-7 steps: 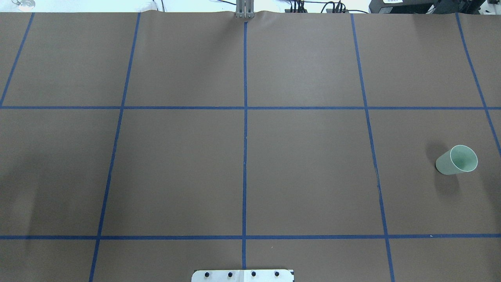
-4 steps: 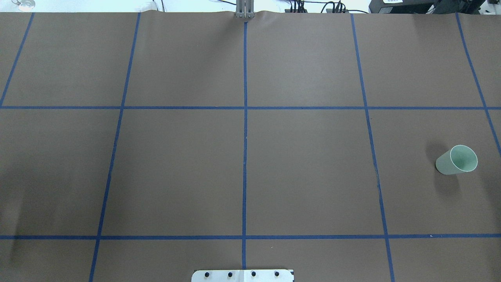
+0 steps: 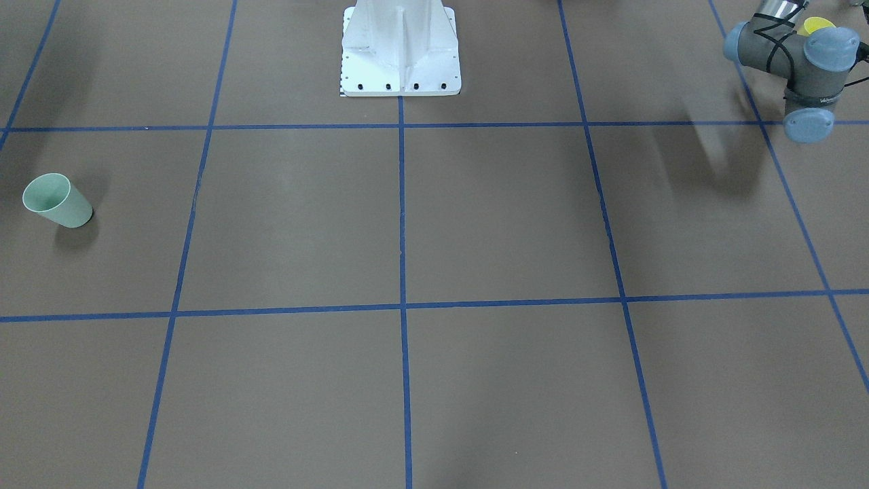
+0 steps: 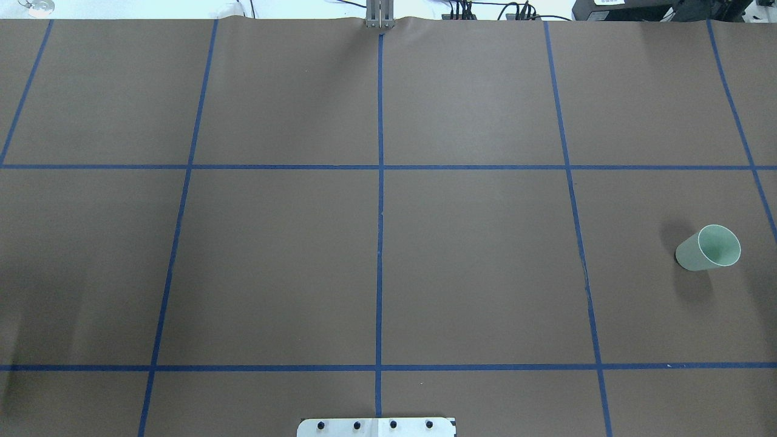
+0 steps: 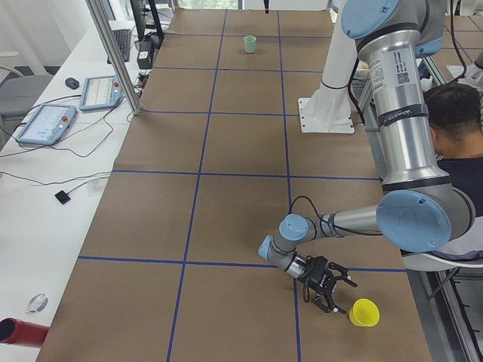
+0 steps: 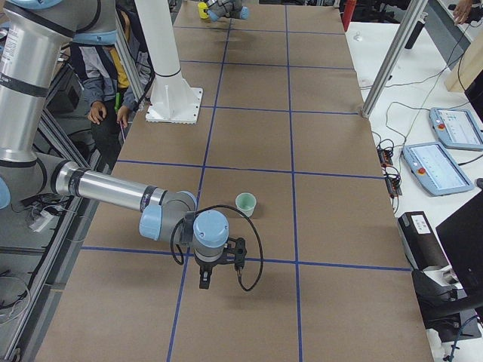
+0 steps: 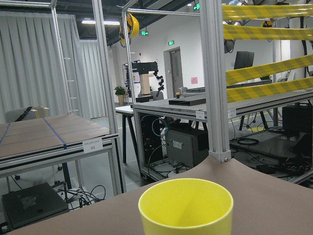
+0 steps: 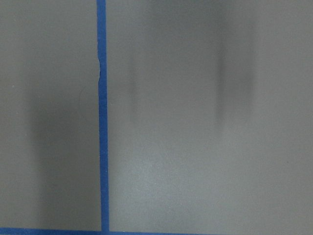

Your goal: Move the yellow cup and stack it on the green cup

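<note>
The yellow cup [image 5: 364, 312] stands upright close to the near corner of the brown table. In the left wrist view the yellow cup [image 7: 186, 208] fills the bottom centre, rim up. My left gripper [image 5: 341, 294] hovers low just beside it and apart from it; it is open. The green cup [image 4: 709, 247] stands upright and alone at the far right, also seen as the green cup [image 3: 56, 201] in the front view. My right gripper [image 6: 215, 275] points down at bare table a short way from the green cup [image 6: 245, 204]; it is open.
Blue tape lines divide the brown table [image 4: 473, 267] into squares. The white robot base [image 3: 400, 61] sits at the table's middle edge. A seated person [image 5: 460, 128] is beside the table behind the left arm. Tablets [image 5: 45, 124] lie on a side bench.
In the overhead view a faint shadow near the left edge has slid further left and faded. The green cup has not moved.
</note>
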Tool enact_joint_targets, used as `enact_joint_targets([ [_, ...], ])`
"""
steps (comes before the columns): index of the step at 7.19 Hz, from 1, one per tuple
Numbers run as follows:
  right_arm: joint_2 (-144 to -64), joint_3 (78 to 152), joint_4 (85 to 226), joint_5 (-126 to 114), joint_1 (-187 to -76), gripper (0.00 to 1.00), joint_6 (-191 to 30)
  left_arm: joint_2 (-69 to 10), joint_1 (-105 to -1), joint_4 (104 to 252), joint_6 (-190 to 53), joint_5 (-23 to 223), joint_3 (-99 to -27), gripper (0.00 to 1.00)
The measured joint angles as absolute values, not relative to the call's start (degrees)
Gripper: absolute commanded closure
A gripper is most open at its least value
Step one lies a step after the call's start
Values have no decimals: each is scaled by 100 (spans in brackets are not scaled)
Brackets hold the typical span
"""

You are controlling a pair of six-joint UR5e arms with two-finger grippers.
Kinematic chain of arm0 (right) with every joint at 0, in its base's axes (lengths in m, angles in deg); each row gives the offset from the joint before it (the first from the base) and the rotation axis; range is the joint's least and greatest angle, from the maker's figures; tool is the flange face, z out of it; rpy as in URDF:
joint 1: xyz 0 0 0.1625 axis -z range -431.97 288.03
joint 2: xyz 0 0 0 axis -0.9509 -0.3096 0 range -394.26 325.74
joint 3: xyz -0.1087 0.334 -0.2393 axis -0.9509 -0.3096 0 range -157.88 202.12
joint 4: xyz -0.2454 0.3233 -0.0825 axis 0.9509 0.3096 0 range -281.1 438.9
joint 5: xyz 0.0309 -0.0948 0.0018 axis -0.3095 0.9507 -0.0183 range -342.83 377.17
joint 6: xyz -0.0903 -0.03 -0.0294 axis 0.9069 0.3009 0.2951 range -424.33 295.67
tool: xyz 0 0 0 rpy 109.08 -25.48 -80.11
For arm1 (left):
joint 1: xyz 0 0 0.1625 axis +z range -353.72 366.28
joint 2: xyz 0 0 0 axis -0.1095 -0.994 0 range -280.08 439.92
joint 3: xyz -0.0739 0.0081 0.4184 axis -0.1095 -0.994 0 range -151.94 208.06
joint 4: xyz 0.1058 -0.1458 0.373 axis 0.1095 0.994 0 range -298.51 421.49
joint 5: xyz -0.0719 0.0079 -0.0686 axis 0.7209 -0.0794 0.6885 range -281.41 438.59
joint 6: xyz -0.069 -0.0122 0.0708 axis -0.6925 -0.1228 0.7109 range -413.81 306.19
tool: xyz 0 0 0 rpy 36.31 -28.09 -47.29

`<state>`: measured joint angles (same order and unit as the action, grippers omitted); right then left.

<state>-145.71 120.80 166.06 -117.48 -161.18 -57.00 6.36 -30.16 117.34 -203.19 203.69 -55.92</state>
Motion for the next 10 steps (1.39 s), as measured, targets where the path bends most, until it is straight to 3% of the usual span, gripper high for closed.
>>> enact_joint_targets([
  [10,-14571,12074,16582,-11748,-16118,0,-5634,653,-2961,12295,-20322,21107,-4736,0],
])
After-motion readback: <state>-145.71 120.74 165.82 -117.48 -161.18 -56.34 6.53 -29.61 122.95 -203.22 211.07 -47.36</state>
